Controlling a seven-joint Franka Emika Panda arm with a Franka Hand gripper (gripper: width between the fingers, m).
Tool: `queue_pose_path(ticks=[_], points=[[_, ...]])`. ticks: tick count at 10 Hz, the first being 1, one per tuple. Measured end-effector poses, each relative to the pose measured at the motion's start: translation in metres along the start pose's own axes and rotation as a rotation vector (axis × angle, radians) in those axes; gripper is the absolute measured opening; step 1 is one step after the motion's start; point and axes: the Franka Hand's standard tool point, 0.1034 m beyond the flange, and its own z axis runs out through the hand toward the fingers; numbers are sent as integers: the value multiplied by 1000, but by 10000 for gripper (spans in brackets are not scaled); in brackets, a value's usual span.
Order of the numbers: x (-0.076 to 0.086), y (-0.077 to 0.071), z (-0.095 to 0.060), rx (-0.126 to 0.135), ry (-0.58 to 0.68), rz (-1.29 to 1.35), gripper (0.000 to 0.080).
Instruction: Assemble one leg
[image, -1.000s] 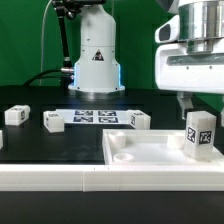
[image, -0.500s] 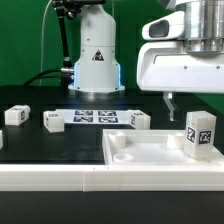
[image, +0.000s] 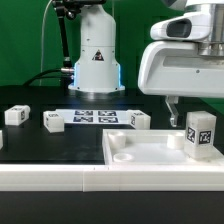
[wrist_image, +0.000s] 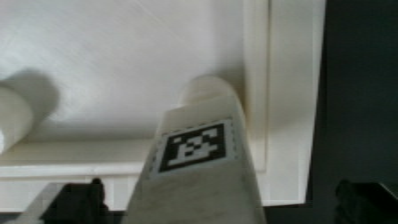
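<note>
On the tray (image: 150, 152), the leg (image: 201, 134) (upright) stands beneath the spread tool (wrist_image: 222, 199).

Black table (image: 50, 146), five legs (image: 15, 116) (image: 52, 121) (image: 139, 120), marker board (image: 95, 117), white tray (image: 150, 152).

Five legs (image: 15, 116) (image: 53, 121) (image: 139, 120) (image: 201, 134), one tray (image: 150, 148), one marker board (image: 96, 117)

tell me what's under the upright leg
The white tray; the leg stands upright near its corner. Whether a socket lies beneath its foot is covered by the leg itself.
</note>
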Motion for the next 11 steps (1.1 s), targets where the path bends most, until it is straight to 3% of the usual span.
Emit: queue_pose_path(ticks=[5, 7, 10, 11], points=[[2, 7, 0, -2, 6, -89, 639], [2, 7, 0, -1, 6, -85, 319], [1, 7, 0, 0, 5, 30, 290], [0, 6, 2, 11, 7, 144, 290]])
